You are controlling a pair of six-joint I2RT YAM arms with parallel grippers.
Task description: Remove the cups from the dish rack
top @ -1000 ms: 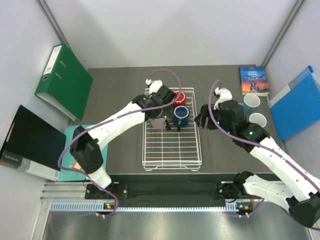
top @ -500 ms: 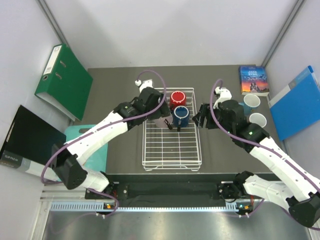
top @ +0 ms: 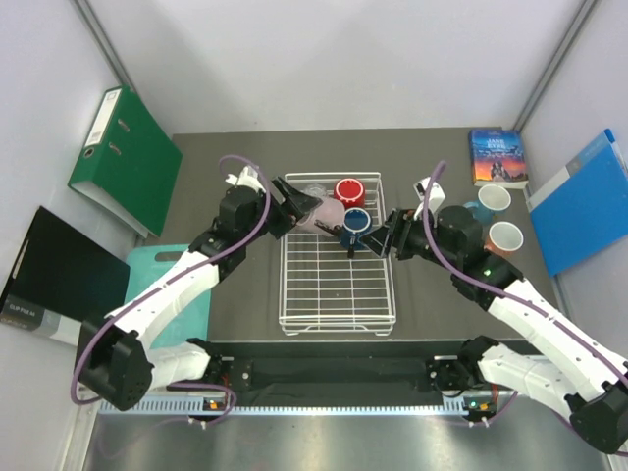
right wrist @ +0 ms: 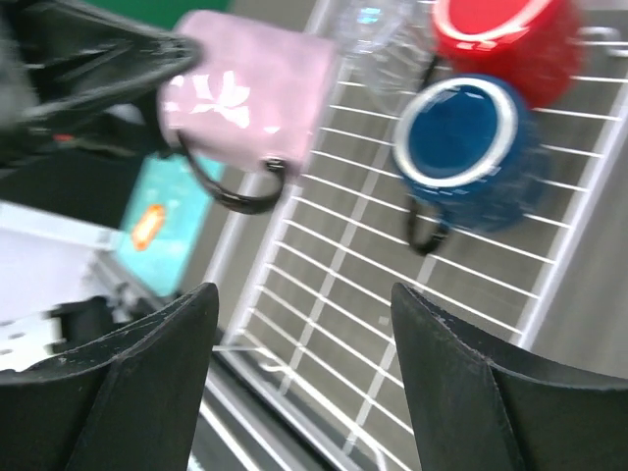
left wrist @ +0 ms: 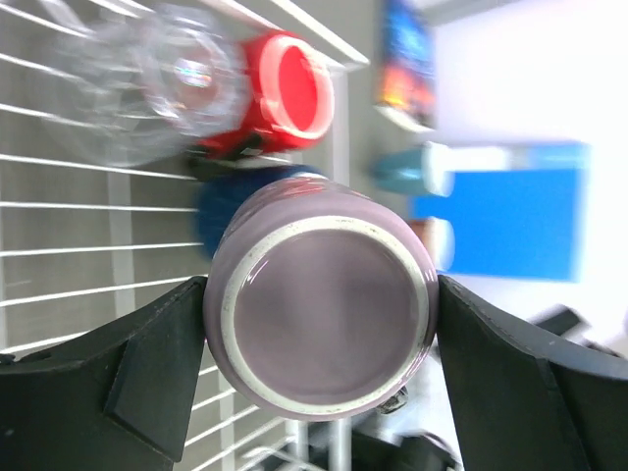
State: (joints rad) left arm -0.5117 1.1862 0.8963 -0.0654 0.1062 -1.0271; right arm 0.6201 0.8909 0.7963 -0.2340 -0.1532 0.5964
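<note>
We see the mauve-pink mug raised over the far left part of the dish rack, pinched between the fingers of the left gripper, while the red mug, the dark blue mug and the clear glass are at the rack's far end, and the right gripper hangs near the dark blue mug with its fingers spread, holding nothing.
</note>
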